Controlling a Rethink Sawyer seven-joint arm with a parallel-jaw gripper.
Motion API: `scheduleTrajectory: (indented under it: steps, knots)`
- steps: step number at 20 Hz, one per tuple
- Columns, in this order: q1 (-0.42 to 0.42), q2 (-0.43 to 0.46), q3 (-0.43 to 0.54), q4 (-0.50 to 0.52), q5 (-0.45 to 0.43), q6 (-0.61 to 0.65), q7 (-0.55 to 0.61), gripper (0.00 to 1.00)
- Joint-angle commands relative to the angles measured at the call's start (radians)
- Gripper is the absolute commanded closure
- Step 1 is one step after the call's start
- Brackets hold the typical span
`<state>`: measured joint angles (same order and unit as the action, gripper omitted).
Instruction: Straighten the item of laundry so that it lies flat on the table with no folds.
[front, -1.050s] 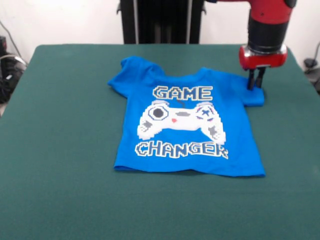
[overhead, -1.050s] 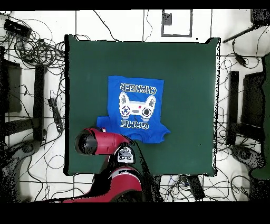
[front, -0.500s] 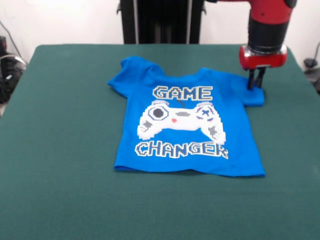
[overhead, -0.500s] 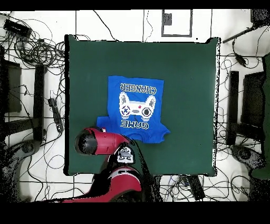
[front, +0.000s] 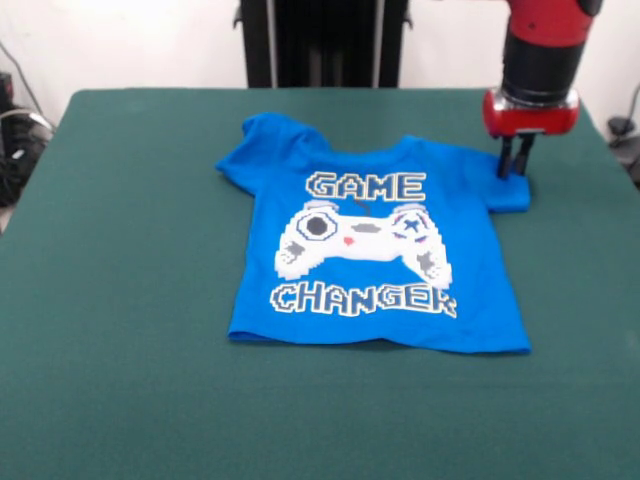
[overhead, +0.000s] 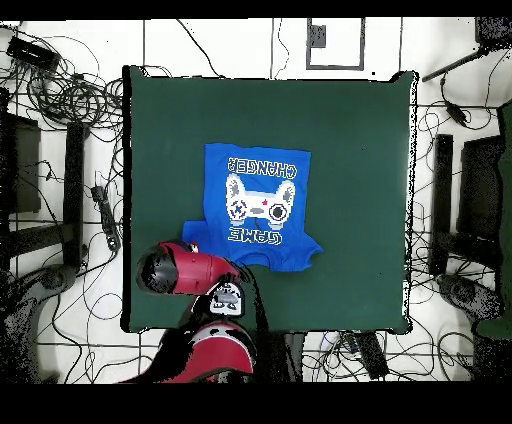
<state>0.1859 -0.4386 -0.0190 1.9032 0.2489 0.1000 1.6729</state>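
A small bright blue short-sleeved T-shirt (front: 380, 250) is lying print-up on the dark green table (front: 130, 300), showing white pixel-style "GAME CHANGER" lettering around a white game controller. Its body is lying mostly flat. 1 sleeve is bunching up in a fold toward the table's far side, while the other sleeve is spreading out to the picture's right.

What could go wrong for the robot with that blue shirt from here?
The gripper stands at the tip of one sleeve of the T-shirt. If it pulls sideways on so small a hold, the sleeve might slip free, or the whole shirt might slide over the table instead of stretching. The opposite sleeve looks bunched, and a tug from this side could well leave that fold as it is.
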Motion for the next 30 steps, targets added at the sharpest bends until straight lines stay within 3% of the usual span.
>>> scheduleTrajectory:
  steps: [1,16,30]
  knots:
    - [0.074,0.045,0.055,-0.032,0.127,-0.026,0.323,1.0]
    - [0.08,0.006,0.067,-0.008,0.157,0.002,0.311,1.0]
    - [0.02,0.05,0.206,-0.031,0.148,-0.078,0.31,1.0]
